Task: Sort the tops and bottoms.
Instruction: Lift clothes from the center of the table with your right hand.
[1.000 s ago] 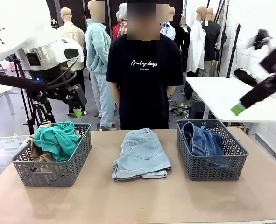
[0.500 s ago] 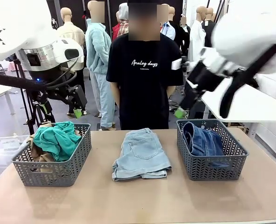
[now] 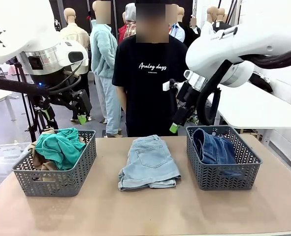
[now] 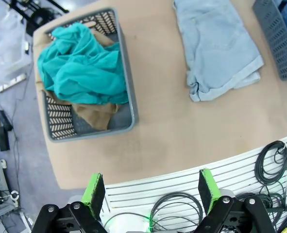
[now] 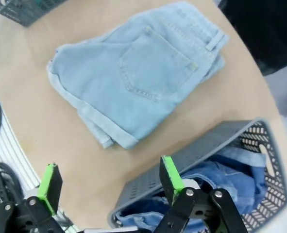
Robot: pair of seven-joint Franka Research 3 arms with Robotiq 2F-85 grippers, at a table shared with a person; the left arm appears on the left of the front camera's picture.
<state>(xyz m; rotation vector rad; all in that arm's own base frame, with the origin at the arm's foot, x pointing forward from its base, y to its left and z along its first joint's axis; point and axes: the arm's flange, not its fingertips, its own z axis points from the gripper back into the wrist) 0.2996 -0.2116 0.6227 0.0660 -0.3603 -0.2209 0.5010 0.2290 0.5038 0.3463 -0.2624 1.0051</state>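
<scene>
Centrally, light shorts (image 3: 148,163) lie between two baskets; right gripper (image 3: 177,114) hovers above the gap between the shorts and the right basket, fingers spread, left gripper (image 3: 66,112) likewise spread.

Work surface: tan table (image 3: 150,211), matte, rounded corners. Behind it on the right, a white table (image 3: 248,105) stands against a white wall (image 3: 275,22). Floor (image 3: 2,123) grey and smooth. A black stand (image 3: 244,49) rises beside the white table. Cables (image 3: 189,115) lie on the floor beneath it. Lighting even, indoor, soft shadows.
</scene>
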